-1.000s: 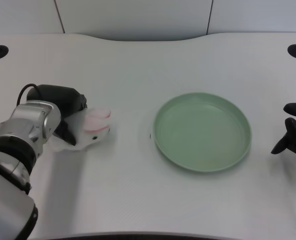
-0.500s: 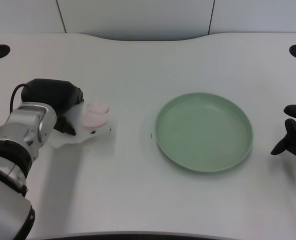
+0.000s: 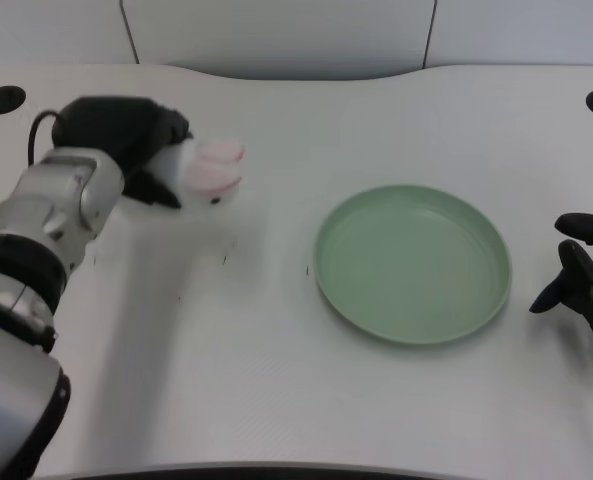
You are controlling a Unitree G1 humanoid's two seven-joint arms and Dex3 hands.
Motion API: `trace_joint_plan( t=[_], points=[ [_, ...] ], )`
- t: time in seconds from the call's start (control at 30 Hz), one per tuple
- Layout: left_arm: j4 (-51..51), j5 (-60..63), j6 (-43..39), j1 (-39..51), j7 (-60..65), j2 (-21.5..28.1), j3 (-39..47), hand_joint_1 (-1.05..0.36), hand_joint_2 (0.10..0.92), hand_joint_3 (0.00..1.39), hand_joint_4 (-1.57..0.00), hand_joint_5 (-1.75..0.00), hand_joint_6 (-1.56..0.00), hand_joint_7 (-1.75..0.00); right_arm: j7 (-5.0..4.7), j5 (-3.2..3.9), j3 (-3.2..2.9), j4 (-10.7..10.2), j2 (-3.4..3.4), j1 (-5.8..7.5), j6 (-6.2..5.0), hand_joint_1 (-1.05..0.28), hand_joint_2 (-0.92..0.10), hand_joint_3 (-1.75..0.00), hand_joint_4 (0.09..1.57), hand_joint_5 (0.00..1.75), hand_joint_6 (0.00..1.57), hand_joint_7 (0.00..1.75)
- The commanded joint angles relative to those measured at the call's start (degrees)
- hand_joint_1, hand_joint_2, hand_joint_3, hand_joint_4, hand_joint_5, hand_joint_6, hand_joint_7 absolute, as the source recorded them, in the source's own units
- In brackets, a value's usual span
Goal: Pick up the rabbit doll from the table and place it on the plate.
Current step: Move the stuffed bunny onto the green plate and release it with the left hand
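black left hand grasps soft white pink-eared rabbit doll by body, raised off white bench, ears fwd, for transfer to round green plate.

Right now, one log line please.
left hand: holds rabbit, off table | plate: empty | phase: carry to plate

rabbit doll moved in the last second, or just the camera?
Yes. The left hand holds the rabbit doll, now lifted off the table. Against the plate, which barely shifted, it sits higher in the picture and slightly nearer.
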Motion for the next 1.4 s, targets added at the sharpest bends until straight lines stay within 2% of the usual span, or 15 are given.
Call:
trace_joint_plan(
  t=[0.03, 0.17, 0.2, 0.23, 0.3, 0.37, 0.47, 0.57, 0.67, 1.03, 1.07, 1.1, 1.13, 1.23, 1.4],
  points=[
    [-0.33, -0.05, -0.49, -1.26, -0.49, 0.58, 0.12, -0.25, 0.882, 0.00, -0.69, -1.13, -0.86, -0.69, 0.35, 0.49, -0.47, 0.69, -0.49, -0.54, -1.01, -0.49, -0.92, -0.26, 0.87, 1.46, 0.73, 1.21],
    [-1.04, 0.82, -2.15, -5.09, -1.61, -5.67, -1.83, -0.20, 0.910, 0.02, -0.72, -1.15, -0.77, -1.01, -0.68, -0.41, 0.15, 0.76, -0.37, -0.75, -0.78, -0.48, -0.92, -0.27, 0.86, 1.45, 0.73, 1.20],
    [-1.10, 0.95, -2.29, -5.69, -1.45, -6.89, -2.16, -0.21, 0.913, 0.06, -0.70, -1.33, -0.68, -1.36, -1.06, -0.70, 0.36, 0.75, -0.37, -0.75, -0.77, -0.49, -0.92, -0.27, 0.86, 1.44, 0.74, 1.19],
    [-1.09, 1.00, -2.42, -6.04, -1.21, -7.81, -2.36, -0.21, 0.914, 0.07, -0.69, -1.41, -0.63, -1.50, -1.21, -0.66, 0.38, 0.68, -0.30, -0.75, -0.48, -0.49, -0.92, -0.28, 0.86, 1.44, 0.74, 1.19],
    [-0.91, 1.12, -2.41, -6.74, -1.14, -9.40, -2.70, -0.24, 0.911, 0.07, -0.66, -1.40, -0.60, -1.43, -1.34, -0.59, 0.40, 0.60, -0.16, -0.74, -0.31, -0.48, -0.92, -0.27, 0.87, 1.44, 0.75, 1.17],
    [-0.73, 1.28, -1.58, -7.50, -1.42, -11.34, -3.13, -0.24, 0.901, 0.07, -0.65, -1.62, -0.53, -1.60, -1.42, -0.76, 0.53, 0.63, 0.02, -0.67, -0.72, -0.48, -0.92, -0.27, 0.88, 1.43, 0.76, 1.16],
    [-0.57, 1.39, -0.99, -7.92, -1.56, -12.45, -3.41, -0.24, 0.866, 0.05, -0.65, -1.66, -0.56, -1.60, -1.60, -1.00, 0.65, 0.58, 0.15, -0.62, -0.93, -0.48, -0.92, -0.27, 0.89, 1.43, 0.77, 1.15],
    [-0.39, 1.32, -2.96, -7.29, -1.57, -15.49, -3.91, -0.24, 0.878, 0.07, -0.85, -1.73, -0.72, -1.71, 0.00, -0.11, 0.08, 0.23, 0.70, -0.35, -1.31, -0.48, -0.92, -0.28, 0.87, 1.43, 0.74, 1.18],
    [-0.18, 1.31, -3.71, -6.92, -0.92, -17.01, -4.09, -0.30, 0.880, 0.09, -0.91, -1.74, -0.76, -1.74, 0.72, 0.28, -0.25, 0.24, 0.87, -0.32, -1.19, -0.48, -0.92, -0.28, 0.86, 1.43, 0.72, 1.19],
    [1.23, 0.55, -5.20, -4.06, -2.93, -21.29, -4.11, -0.35, 0.857, 0.14, -0.96, -1.75, -0.82, -1.75, 0.57, 0.20, -0.29, -0.32, 1.45, 0.24, -1.69, -0.47, -0.92, -0.28, 0.85, 1.43, 0.70, 1.19],
    [1.30, 0.65, -5.46, -3.72, -2.87, -21.29, -4.29, -0.35, 0.751, 0.37, -0.91, -1.75, -0.79, -1.75, 0.60, 0.32, -0.37, -0.34, 1.49, 0.23, -1.56, -0.47, -0.92, -0.28, 0.85, 1.43, 0.70, 1.19],
    [1.36, 0.72, -5.66, -3.49, -2.82, -21.29, -4.41, -0.35, 0.550, 0.76, -0.88, -1.75, -0.79, -1.75, 0.61, 0.41, -0.42, -0.36, 1.52, 0.23, -1.46, -0.47, -0.92, -0.28, 0.85, 1.43, 0.70, 1.19],
    [1.39, 0.74, -5.77, -3.37, -2.80, -21.28, -4.48, -0.35, 0.474, 0.91, -0.88, -1.75, -0.78, -1.75, 0.61, 0.48, -0.42, -0.37, 1.52, 0.23, -1.40, -0.47, -0.92, -0.28, 0.85, 1.43, 0.70, 1.19],
    [1.65, 0.68, -5.39, -2.90, -3.48, -21.23, -4.61, -0.36, 0.417, 1.06, -0.80, -1.73, -0.72, -1.75, 0.33, 0.47, -0.29, -0.69, 1.48, 0.29, -1.06, -0.47, -0.92, -0.27, 0.85, 1.44, 0.70, 1.19],
    [1.87, -1.07, -6.31, -2.12, -6.29, -20.89, -3.62, -0.39, 0.424, 1.10, -0.81, -1.74, -0.70, -1.75, 0.85, 0.61, -0.36, -0.75, 1.49, 0.36, -1.25, -0.45, -0.92, -0.28, 0.85, 1.43, 0.71, 1.19]
  ],
)
